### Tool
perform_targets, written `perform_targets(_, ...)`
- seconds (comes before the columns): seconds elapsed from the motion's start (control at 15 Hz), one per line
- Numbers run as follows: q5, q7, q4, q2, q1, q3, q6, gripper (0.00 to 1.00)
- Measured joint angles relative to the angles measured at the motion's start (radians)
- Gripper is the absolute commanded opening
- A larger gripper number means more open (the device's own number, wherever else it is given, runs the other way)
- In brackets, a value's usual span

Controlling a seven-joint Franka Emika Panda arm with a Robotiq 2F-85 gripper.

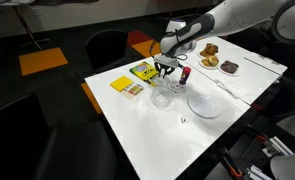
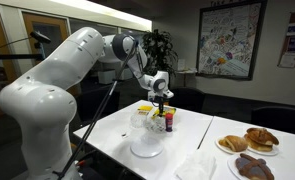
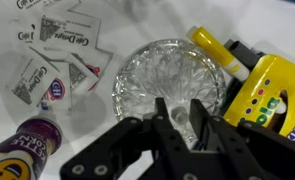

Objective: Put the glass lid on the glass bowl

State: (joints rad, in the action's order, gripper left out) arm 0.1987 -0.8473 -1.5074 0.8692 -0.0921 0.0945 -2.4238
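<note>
The clear glass is the hardest thing to read here. In the wrist view a round piece of cut glass, taken here as the glass bowl (image 3: 172, 72), lies right under the claw (image 3: 179, 108). The glass lid cannot be told apart from it, so whether it lies on the bowl is unclear. The claw's two fingers (image 3: 163, 118) stand close together with only a narrow gap. Their tips overlap the near rim of the glass, and I cannot tell whether they pinch anything.

In an exterior view the bowl (image 1: 161, 98) is a faint shimmer on the white table (image 1: 137, 135). It lies left of a white plate (image 1: 204, 105), with the claw (image 1: 167, 72) hanging above it. In an exterior view the claw (image 2: 162, 103) hovers over blurred glass (image 2: 147, 135) whose outline is unclear.

The wrist view best shows the paper packets (image 3: 57, 60) left of the bowl, a purple bottle (image 3: 27, 148) cut off at the lower left corner, and the print on the yellow box (image 3: 269, 95). Only the exterior views show the pastry plates (image 2: 249, 140) at the far right.
</note>
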Motion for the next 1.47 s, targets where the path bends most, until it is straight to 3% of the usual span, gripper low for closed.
perform_targets(0.8,-0.019,-0.013,0.028,-0.005,-0.008,0.005,0.039,0.04)
perform_targets(1.47,-0.063,-0.058,0.022,-0.118,-0.063,0.001,0.122,0.04)
